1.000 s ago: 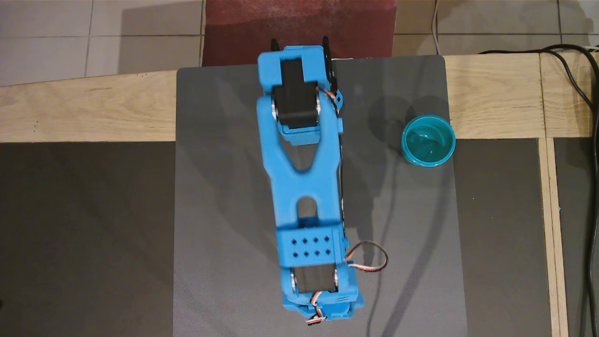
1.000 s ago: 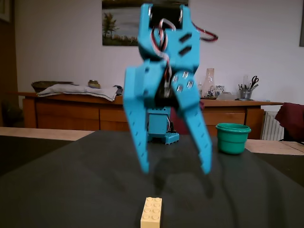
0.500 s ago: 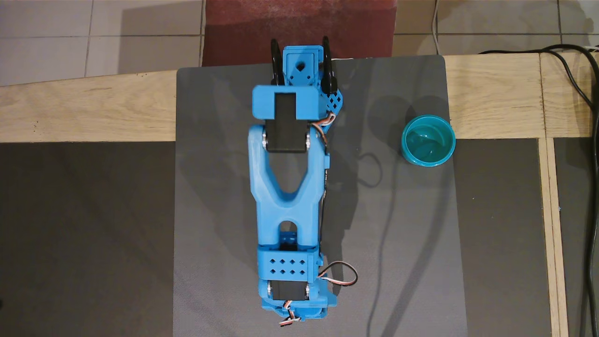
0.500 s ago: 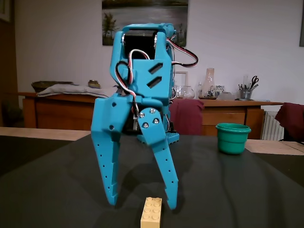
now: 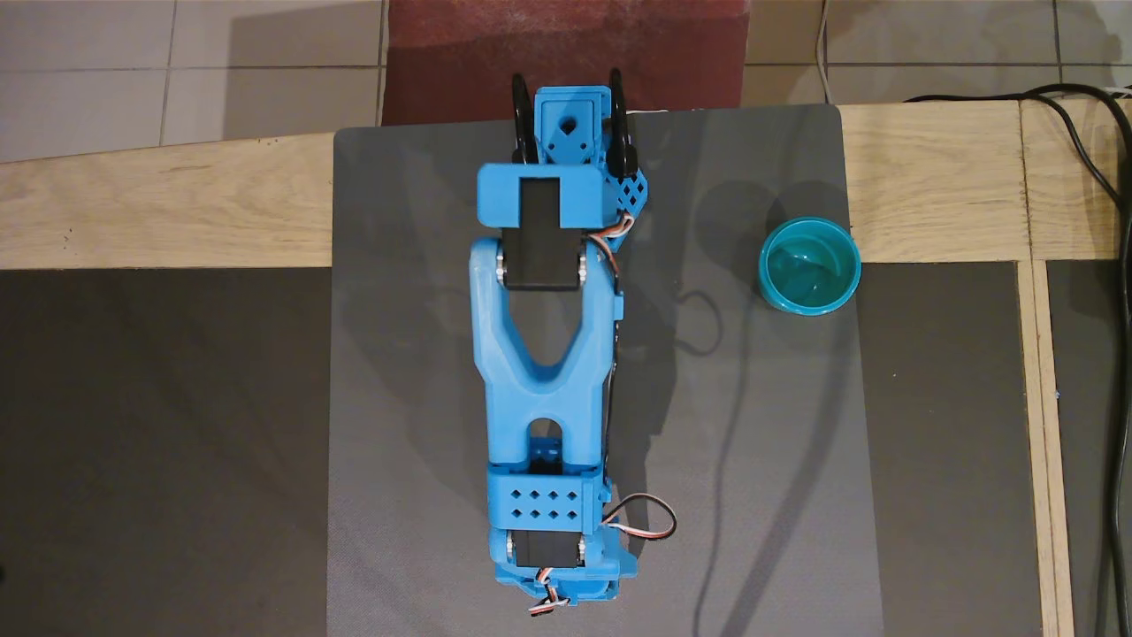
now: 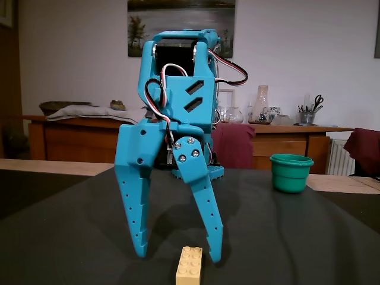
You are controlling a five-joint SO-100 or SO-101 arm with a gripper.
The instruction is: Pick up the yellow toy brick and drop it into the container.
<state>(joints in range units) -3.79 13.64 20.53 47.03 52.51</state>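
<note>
Fingers of the blue plastic two-finger gripper (image 6: 177, 257) are spread wide and point down at the dark grey mat (image 6: 309, 237), tips close to its surface, holding nothing. That low, open stance looks like the approach for a pinch from above, both fingers set to come down either side of the target.

In the fixed view, the small pale-yellow rectangular plastic brick (image 6: 189, 265) lies flat on the mat, studs up in two rows of four. It sits on the camera side of the fingertips, just beside the right-hand tip as that view shows it, and appears in front of the gap rather than inside it, though depth is hard to judge. The overhead view hides it beneath the arm.

The round teal-blue plastic cup (image 5: 809, 265) stands upright and empty, well apart from the gripper, off to the right in both views.
</note>
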